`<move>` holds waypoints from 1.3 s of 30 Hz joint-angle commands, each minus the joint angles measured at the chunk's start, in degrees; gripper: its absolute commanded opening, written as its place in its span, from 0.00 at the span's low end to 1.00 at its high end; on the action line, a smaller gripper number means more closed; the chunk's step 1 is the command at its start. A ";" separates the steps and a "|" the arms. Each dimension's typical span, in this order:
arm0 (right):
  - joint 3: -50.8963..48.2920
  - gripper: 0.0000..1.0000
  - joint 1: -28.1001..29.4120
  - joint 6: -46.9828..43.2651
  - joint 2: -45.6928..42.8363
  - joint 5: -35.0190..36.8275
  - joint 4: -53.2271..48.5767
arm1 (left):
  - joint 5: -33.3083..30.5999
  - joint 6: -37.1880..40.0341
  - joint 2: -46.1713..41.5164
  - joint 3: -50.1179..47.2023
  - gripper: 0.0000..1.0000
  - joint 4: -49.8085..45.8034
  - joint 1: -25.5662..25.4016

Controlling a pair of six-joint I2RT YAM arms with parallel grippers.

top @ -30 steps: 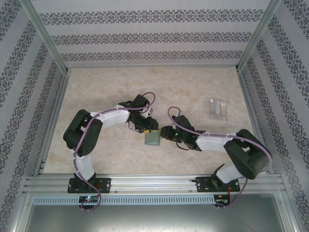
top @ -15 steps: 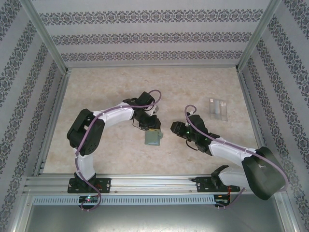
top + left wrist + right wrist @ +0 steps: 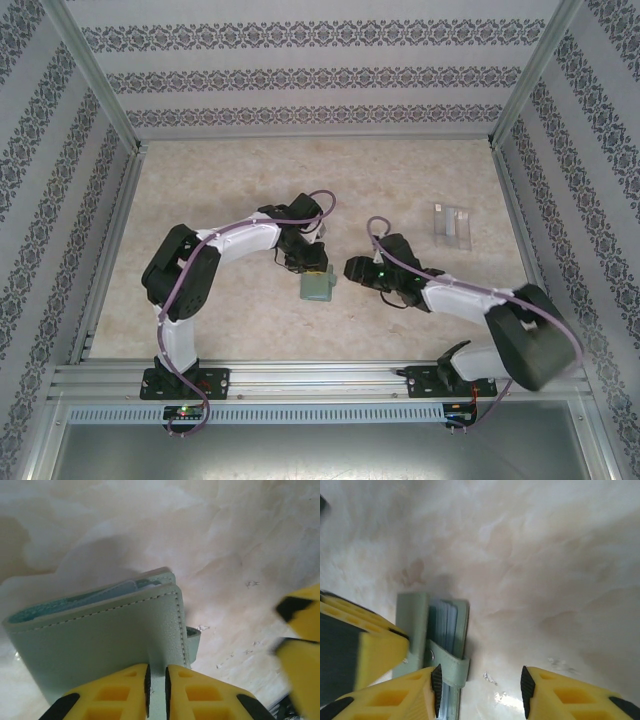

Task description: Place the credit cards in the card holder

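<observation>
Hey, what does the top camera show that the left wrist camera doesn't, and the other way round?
Top camera: the loose credit cards lying far right on the table, apart from both arms. Left wrist camera: a pale card tucked inside the card holder, plus its stitching and snap tab. Shared: the left gripper resting against the holder's cover, with the right gripper open beside it.

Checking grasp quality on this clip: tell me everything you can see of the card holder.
The card holder is a small sage-green folding case, leather-like with stitched edges and a lighter teal inside. It sits near the middle of the table, slightly open, with layered pale edges showing between its covers. A small snap tab hangs from one side. The fingers of the left gripper rest against one cover. The right gripper is open beside the tab; contact there is unclear.
</observation>
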 commanded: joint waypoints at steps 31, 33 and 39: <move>26.67 0.55 9.86 -85.49 6.68 9.63 -40.85 | 6.26 -0.36 -22.57 -19.50 0.36 8.38 15.87; 27.70 0.56 9.54 -83.35 8.57 8.05 -40.89 | 6.27 -1.55 -22.58 -21.03 0.36 10.93 15.87; 27.96 0.58 9.00 -85.76 13.95 0.30 -36.88 | 6.71 -2.95 -23.59 -24.51 0.37 14.79 15.90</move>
